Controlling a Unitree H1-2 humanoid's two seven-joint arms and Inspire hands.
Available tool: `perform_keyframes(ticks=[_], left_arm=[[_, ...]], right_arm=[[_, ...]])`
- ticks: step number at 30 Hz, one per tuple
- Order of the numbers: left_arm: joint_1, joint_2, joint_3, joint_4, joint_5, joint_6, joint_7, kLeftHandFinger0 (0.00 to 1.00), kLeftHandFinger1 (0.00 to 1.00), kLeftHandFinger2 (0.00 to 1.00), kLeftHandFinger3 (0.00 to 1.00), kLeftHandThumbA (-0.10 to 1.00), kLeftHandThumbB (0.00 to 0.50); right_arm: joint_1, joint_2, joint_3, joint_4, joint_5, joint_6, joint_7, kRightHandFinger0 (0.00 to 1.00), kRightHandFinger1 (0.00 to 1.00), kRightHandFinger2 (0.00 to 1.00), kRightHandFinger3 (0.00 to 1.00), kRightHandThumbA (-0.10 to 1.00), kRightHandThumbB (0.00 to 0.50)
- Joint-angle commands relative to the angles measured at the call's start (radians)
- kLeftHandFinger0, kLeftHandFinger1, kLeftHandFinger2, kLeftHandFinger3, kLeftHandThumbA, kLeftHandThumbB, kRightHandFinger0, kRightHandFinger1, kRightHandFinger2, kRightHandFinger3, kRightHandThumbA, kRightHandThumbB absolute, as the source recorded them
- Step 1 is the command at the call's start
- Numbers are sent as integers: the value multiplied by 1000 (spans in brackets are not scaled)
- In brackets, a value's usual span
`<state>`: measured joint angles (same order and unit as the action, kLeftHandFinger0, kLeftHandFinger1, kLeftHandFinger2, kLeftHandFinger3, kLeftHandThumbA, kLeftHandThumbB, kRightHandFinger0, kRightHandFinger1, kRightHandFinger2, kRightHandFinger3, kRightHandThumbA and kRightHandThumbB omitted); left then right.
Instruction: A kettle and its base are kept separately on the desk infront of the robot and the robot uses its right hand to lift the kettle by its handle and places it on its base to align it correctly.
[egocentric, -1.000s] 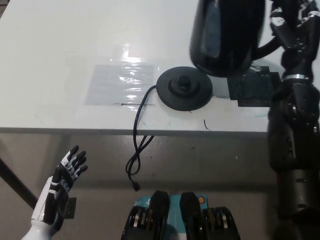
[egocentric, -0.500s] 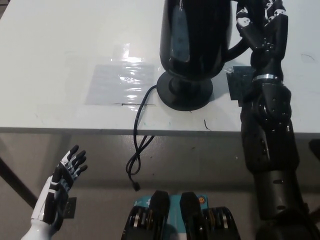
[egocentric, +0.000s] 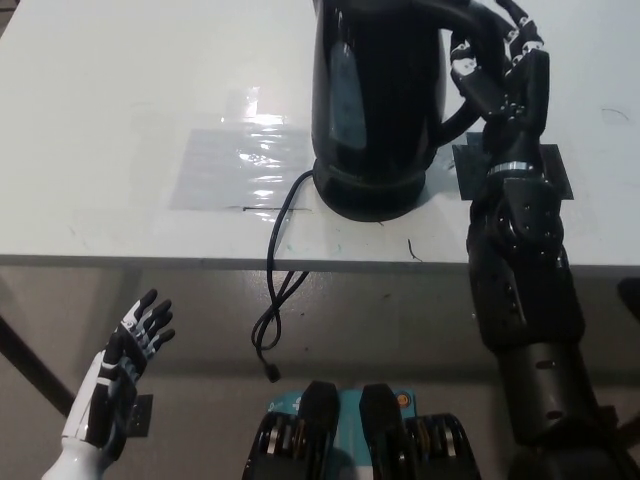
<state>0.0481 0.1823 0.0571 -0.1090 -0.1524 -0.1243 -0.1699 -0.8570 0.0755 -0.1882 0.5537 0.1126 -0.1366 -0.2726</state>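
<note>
The black kettle (egocentric: 375, 95) stands upright on its round black base (egocentric: 368, 203) near the table's front edge, hiding most of the base. My black right hand (egocentric: 497, 65) is wrapped around the kettle's handle (egocentric: 460, 95) on its right side. The base's cord (egocentric: 277, 270) trails off the table edge and hangs down. My white left hand (egocentric: 125, 375) rests open at the lower left, below the table level.
The white table (egocentric: 120, 120) carries a shiny taped patch (egocentric: 240, 165) left of the base and a dark square mat (egocentric: 545, 170) under my right wrist. The table's front edge (egocentric: 150, 260) runs across the middle of the picture.
The kettle has come leftward and down from above right of the base onto it. My right arm moved left with it. The left hand has not moved.
</note>
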Motion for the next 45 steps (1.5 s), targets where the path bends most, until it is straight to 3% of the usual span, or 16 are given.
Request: perform_keyframes(ticks=[1,11,23,26,36,45], left_arm=[[-17,24,4,-22,-12,-28,-20,1000,1000,1000,1000,1000,113],[-22,26,3,-17,-14,-27,-18,1000,1000,1000,1000,1000,152],[-27,28,3,-24,-13,-18,-16,1000,1000,1000,1000,1000,145],[-31,29,3,-22,-15,-18,-17,1000,1000,1000,1000,1000,121],[-40,31,4,-17,-15,-29,-19,1000,1000,1000,1000,1000,117],[-41,34,3,-22,-19,-25,-22,1000,1000,1000,1000,1000,103]], right_arm=[[-96,8,13,-7,1,-119,16,0,364,740,790,-100,89],[-89,8,14,35,-10,-118,4,0,336,753,840,-100,89],[-78,7,19,58,-26,-141,1,0,297,759,859,-100,72],[-71,7,28,67,-34,-155,6,0,272,710,800,-100,98],[-49,-3,56,162,-46,-255,35,0,129,493,684,-100,110],[-3,-15,63,184,-34,-300,54,0,159,535,678,-100,96]])
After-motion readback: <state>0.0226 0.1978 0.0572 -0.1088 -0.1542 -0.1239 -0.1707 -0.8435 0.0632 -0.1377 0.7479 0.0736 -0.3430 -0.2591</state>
